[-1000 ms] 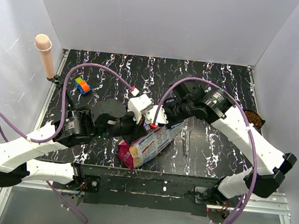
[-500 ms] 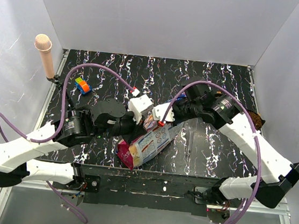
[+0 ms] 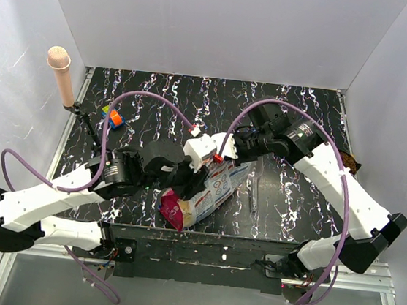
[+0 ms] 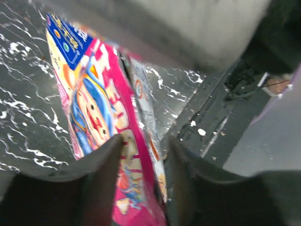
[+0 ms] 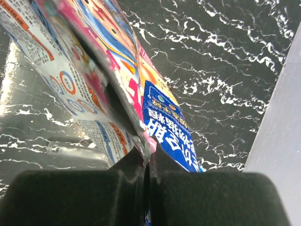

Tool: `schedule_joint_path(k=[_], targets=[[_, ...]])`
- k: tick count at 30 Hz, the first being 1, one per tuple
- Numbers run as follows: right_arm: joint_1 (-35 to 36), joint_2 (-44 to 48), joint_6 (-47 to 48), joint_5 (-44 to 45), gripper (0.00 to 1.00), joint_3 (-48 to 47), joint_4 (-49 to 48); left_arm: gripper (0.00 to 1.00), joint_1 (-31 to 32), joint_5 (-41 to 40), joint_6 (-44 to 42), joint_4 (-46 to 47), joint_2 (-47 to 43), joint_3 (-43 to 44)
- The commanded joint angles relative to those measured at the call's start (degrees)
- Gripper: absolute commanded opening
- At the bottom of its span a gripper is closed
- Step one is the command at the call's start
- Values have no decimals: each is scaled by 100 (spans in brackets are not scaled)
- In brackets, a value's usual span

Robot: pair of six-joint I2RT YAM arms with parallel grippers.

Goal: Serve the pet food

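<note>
Black marbled surface, white walls. Pet food bag at 6 o'clock: right hand clamps its edge, left hand parted astride.

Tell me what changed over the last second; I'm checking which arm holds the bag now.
The left gripper opened and let go of the pet food bag; its fingers now straddle it. The right gripper shifted slightly forward and closed on an edge of the bag. The bag stayed lying about where it was, and the toy blocks did not move.
</note>
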State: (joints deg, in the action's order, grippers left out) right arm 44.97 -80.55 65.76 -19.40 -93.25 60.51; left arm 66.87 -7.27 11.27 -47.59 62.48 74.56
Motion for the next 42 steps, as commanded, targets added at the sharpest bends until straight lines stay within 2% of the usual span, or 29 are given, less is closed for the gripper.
schedule_joint_path(k=[1, 2, 4, 7, 10, 13, 14, 15, 22, 24, 25, 28, 33, 35, 36, 37, 42], targets=[[-129, 198, -239, -38, 8, -440, -417, 28, 19, -538, -37, -22, 37, -65], [-172, 224, -239, -3, 12, -361, -487, 18, 19, -635, -37, -31, 2, -56], [-278, 259, -265, 6, 18, -238, -566, 6, 19, -741, -37, -22, -86, -65], [-462, 224, -326, -55, 22, -176, -654, 0, 19, -671, -37, -39, -244, -82], [-629, 189, -388, -55, 24, -88, -865, 0, 19, -592, -11, -118, -359, -109], [-691, 119, -344, 128, 20, -88, -892, 0, 19, -548, 24, -145, -429, -135], [-700, 93, -336, 268, 16, -79, -927, 0, 19, -548, 25, -136, -438, -135], [-700, 75, -327, 392, 2, -105, -927, 0, 19, -548, 16, -136, -456, -127], [-796, 48, -546, 657, 1, -326, -944, 0, 19, -521, 7, -163, -491, -109], [-928, 136, -520, 604, 14, -177, -1058, 0, 19, -486, -2, -145, -491, -109], [-981, 180, -520, 630, 16, -106, -1163, 0, 19, -486, -19, -171, -482, -100], [-1192, 172, -450, 551, 20, -114, -1129, 0, 19, -477, -28, -189, -482, -65], [-1271, 31, -151, 893, 20, -106, -1023, 0, 19, -460, -89, -189, -456, -21], [-1298, -4, -151, 1113, 17, -97, -1094, 0, 19, -460, -133, -224, -430, 14], [-1315, -22, -142, 1157, 7, -123, -1103, 0, 19, -460, -142, -250, -438, 32], [-1324, -39, -151, 1201, 1, -166, -1103, 0, 19, -460, -142, -250, -438, 23], [-1368, -110, -195, 1237, 1, -404, -1111, 0, 19, -477, -142, -250, -465, 6]])
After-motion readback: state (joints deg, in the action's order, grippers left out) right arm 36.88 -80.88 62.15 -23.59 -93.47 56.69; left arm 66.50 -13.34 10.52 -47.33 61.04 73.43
